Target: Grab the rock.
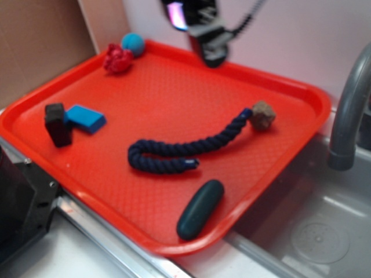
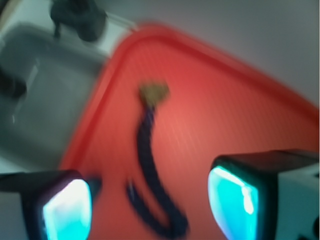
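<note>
The tool (image 2: 150,205) hangs above the red tray (image 1: 301,110), its fingers (image 2: 67,210) spread apart with nothing between them. The rock (image 1: 263,115) lies on the tray well ahead of the tool, apart from it, touching the far end of the dark blue rope (image 1: 179,149). A sink (image 2: 35,100) lies beyond the tray's edge.

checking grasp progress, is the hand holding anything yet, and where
Nothing is held. The hand is open above the tray, apart from the rock.
</note>
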